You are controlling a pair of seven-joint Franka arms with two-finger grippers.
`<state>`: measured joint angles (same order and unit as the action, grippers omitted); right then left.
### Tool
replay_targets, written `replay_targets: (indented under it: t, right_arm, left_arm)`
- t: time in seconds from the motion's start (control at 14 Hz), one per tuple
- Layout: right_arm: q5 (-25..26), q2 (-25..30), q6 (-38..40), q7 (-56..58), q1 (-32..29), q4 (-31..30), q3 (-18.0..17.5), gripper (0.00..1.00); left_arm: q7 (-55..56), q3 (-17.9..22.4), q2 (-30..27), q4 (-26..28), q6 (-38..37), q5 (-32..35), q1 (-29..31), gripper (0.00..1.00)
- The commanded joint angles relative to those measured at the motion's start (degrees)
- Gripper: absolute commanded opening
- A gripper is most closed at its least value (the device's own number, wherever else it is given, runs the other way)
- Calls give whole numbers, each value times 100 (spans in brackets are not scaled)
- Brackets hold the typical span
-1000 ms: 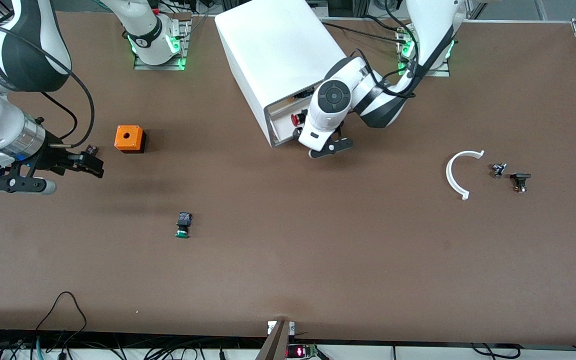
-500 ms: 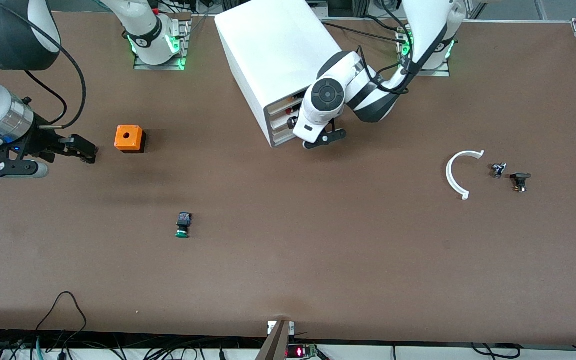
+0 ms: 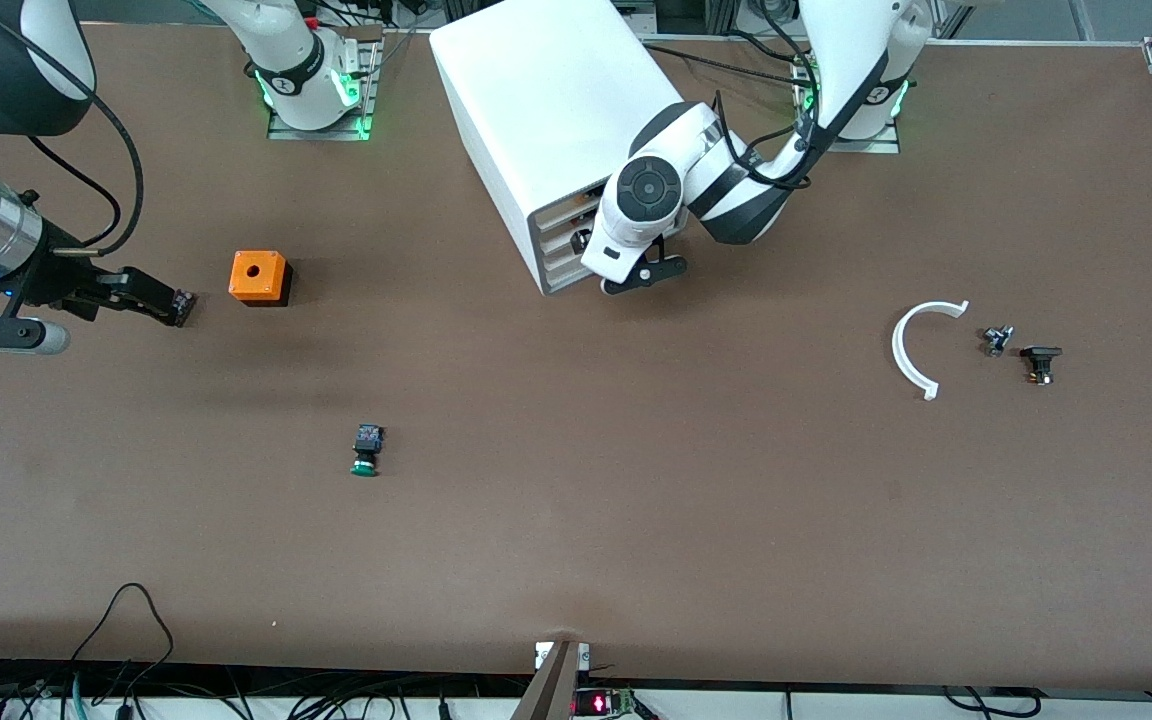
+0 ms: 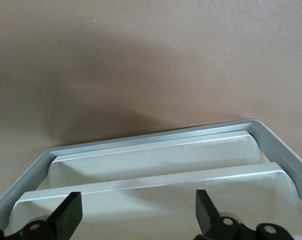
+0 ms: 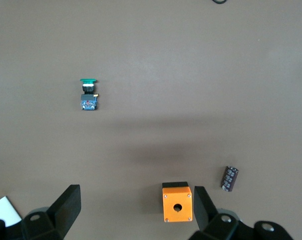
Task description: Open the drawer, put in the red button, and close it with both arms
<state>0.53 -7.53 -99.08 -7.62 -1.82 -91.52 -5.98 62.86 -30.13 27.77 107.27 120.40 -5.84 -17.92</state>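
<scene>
Brown tabletop (image 3: 636, 500) holds the white cabinet (image 3: 546, 100). Its drawer (image 4: 156, 200), open a second ago, is now almost shut, red button hidden inside. Left claw (image 3: 604, 268) pushes it, open. Right claw (image 3: 176, 303) waits open by the orange box (image 3: 258, 277).

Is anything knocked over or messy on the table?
Yes. The green button lies on its side, and a small dark cylinder lies tipped beside the orange box. Nothing looks spilled or broken.
</scene>
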Motion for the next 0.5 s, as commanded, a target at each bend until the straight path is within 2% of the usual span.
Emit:
replay_targets:
  t: [0.0, 0.43]
  right_arm:
    - [-62, 138, 468, -100, -11, 283, -53, 100]
    - [26, 103, 565, -108, 15, 618, -53, 100]
  left_arm:
    - [-142, 15, -35, -389, -288, -31, 156, 100]
    - [-1695, 60, -114, -1874, -2299, 434, 1166, 100]
